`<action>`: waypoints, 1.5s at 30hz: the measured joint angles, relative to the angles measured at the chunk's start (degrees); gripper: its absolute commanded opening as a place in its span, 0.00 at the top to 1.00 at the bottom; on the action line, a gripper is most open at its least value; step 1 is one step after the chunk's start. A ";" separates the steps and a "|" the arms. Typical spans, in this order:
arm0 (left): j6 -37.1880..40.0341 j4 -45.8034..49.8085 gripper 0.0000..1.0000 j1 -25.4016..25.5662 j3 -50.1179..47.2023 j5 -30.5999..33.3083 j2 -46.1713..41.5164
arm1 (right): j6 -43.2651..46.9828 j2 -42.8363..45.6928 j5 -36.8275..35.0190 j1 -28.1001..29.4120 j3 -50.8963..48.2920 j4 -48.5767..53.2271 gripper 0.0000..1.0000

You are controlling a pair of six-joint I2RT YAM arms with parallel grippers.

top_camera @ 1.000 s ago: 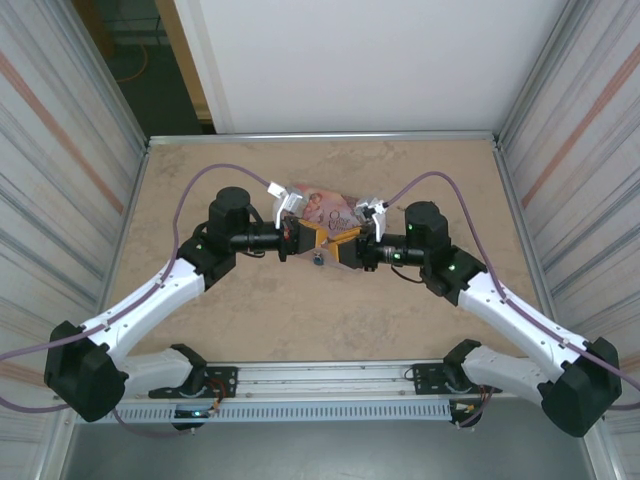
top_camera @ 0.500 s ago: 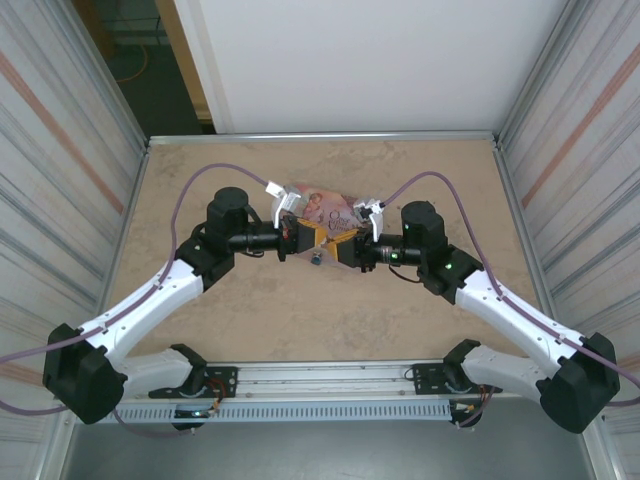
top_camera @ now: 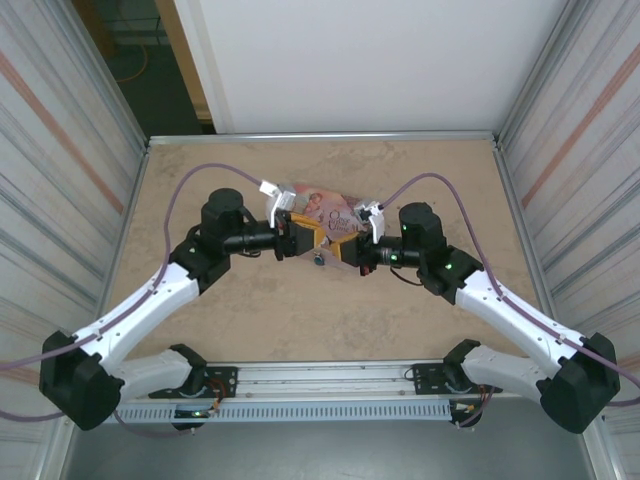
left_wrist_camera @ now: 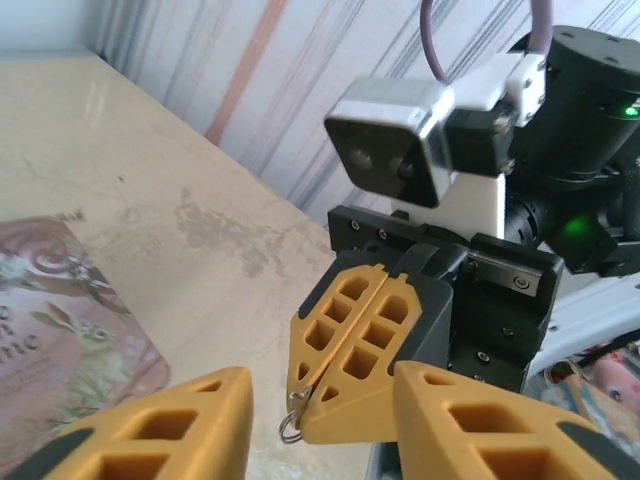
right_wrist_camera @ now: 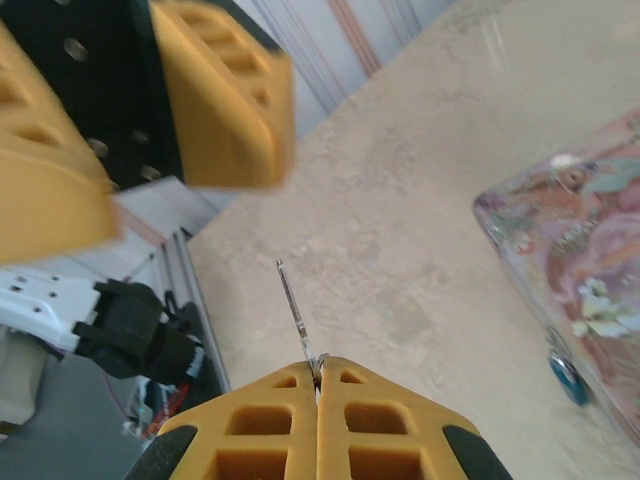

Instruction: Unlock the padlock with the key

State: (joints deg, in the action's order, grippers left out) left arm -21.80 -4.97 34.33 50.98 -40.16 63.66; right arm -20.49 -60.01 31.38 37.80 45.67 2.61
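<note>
Right wrist view: the right gripper (right_wrist_camera: 318,375), pressed together, pinches the key (right_wrist_camera: 292,305) away from the tin (right_wrist_camera: 590,250), the left gripper (left_wrist_camera: 322,395) is spread, and the padlock (right_wrist_camera: 566,381) sits against the tin's side, so next, I judge, the key must be aimed into the keyhole.

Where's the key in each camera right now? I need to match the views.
Top external: too small to make out; look at the right gripper tip, just below the pink tin.
Left wrist: bottom centre, a small metal loop, probably the key, at the shut right gripper tip.
Right wrist: lower centre, thin blade sticking out of the shut fingers.
Shared landmark: the pink tin.
</note>
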 measured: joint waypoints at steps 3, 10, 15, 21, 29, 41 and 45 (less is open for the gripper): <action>0.74 0.94 0.39 -0.44 -0.26 3.04 -1.77 | 1.11 -0.02 -1.84 -0.24 0.07 2.80 1.00; 2.69 5.44 0.29 -0.52 -4.42 13.84 -4.22 | 1.66 -3.48 -4.87 -2.91 0.20 7.34 1.00; 3.02 8.55 0.25 -0.59 -8.74 19.85 -4.04 | 0.98 -8.90 -4.42 -6.38 0.24 7.80 1.00; 2.93 8.66 0.21 -0.63 -12.20 23.37 -2.23 | -1.60 -15.15 -2.21 -9.07 0.24 5.99 1.00; -0.35 2.23 0.21 -3.26 -14.91 20.96 4.90 | -4.83 -20.61 0.83 -11.72 0.24 -1.09 1.00; -0.90 -4.31 0.21 -3.52 -14.78 15.47 18.29 | -6.32 -28.15 2.78 -13.05 0.31 -6.54 1.00; 0.00 -4.79 0.21 -3.26 -13.88 15.04 21.44 | -6.32 -28.59 2.99 -13.09 0.31 -7.17 1.00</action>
State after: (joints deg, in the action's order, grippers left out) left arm -21.80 -9.76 31.07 37.10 -25.12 85.10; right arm -26.81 -88.60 34.37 24.71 45.98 -4.56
